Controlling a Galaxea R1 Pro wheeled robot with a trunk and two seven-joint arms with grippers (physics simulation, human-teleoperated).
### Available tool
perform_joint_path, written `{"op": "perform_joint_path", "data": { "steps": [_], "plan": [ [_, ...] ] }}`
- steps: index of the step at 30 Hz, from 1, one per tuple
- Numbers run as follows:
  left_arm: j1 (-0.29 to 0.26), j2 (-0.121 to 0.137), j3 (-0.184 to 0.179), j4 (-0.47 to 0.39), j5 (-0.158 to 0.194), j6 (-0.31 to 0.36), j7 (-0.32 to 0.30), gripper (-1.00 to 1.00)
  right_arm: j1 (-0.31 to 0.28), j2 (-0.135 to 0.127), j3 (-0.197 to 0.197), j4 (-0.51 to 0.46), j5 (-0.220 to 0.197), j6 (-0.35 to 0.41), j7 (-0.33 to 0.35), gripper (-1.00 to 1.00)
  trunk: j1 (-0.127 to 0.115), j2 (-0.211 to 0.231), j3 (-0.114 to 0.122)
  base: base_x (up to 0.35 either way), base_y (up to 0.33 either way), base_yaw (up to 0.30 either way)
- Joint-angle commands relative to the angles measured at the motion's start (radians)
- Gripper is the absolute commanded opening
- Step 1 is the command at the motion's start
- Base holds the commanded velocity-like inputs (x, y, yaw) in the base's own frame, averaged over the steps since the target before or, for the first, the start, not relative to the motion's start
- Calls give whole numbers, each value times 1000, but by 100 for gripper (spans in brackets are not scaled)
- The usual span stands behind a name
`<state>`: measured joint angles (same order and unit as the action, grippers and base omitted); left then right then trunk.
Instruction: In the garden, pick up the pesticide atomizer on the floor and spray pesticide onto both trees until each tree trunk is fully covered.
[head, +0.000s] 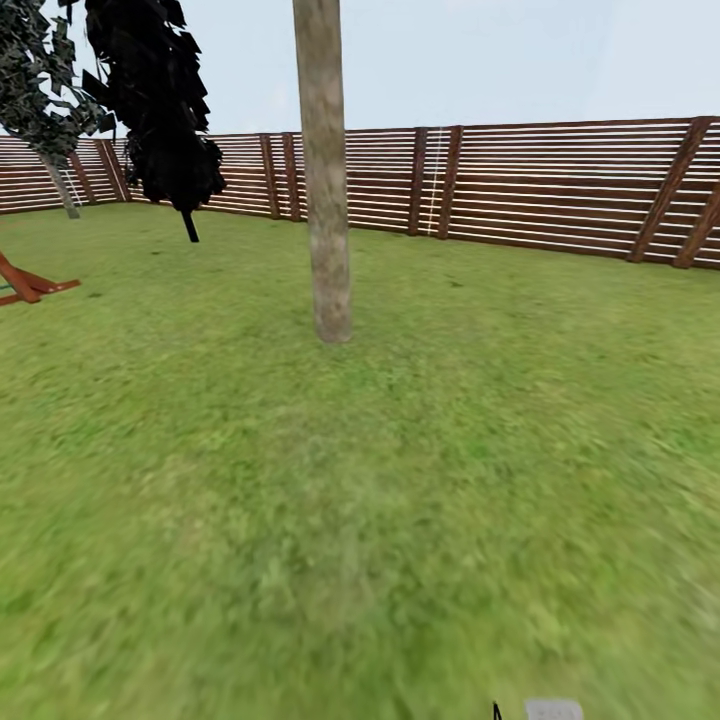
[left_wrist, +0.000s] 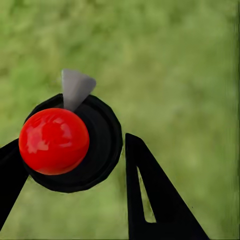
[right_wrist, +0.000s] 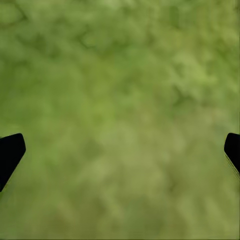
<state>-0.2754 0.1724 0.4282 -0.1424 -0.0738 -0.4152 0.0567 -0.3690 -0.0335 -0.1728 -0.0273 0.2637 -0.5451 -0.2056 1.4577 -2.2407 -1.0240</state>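
Observation:
The pesticide atomizer (left_wrist: 95, 150) is a round black body with a glossy red ball on top and a grey nozzle. My left gripper (left_wrist: 70, 145) is shut on it, a black finger pressing each side, above the grass. A thick pale tree trunk (head: 326, 190) stands straight ahead on the lawn, a few metres off, its canopy out of frame. Farther off at the back left stands a second tree (head: 40, 90) with patchy green leaves and a pale trunk. My right gripper (right_wrist: 122, 145) hangs open over bare grass, its fingers (right_wrist: 10, 152) far apart.
A brown slatted fence (head: 540, 185) rings the lawn behind the trunk. A dark bushy thin-stemmed tree (head: 160, 110) stands left of the trunk near the fence. A red-brown wooden frame (head: 28, 285) pokes in at the left edge. Open grass (head: 400, 500) lies between me and the trunk.

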Motion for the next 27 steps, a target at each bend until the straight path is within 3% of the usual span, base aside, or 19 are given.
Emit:
{"op": "perform_joint_path", "data": {
  "steps": [1, 7, 11, 13, 24, 27],
  "plan": [
    [-1, -1, 2, 1, -8, -4, 6, -100, -1, 1, -7, 1, 11, -3, -5, 100, 0, 0, -1, 338, 0, 0],
    [-1, -2, 1, 1, -7, -4, 6, -100, -2, 3, -8, -16, 7, -7, -3, 100, 0, 0, -1, 338, 0, 0],
    [-1, -1, 1, 1, -9, -4, 6, -100, -2, 40, -7, -123, 7, -9, -2, 100, 0, 0, -1, 338, 0, 0],
    [-1, -1, 1, 1, -9, -4, 6, -100, -2, 45, -6, -136, 8, -9, -2, 100, 0, 0, -1, 338, 0, 0],
    [-1, -1, 1, 1, -9, -4, 6, -100, -2, 46, -5, -137, 12, -8, 0, 100, 0, 0, -1, 338, 0, 0],
    [-1, 0, 1, 1, -9, -4, 6, -100, -1, 47, -5, -81, 11, -6, -2, 100, 0, 0, -1, 338, 0, 0]
  ]
}}
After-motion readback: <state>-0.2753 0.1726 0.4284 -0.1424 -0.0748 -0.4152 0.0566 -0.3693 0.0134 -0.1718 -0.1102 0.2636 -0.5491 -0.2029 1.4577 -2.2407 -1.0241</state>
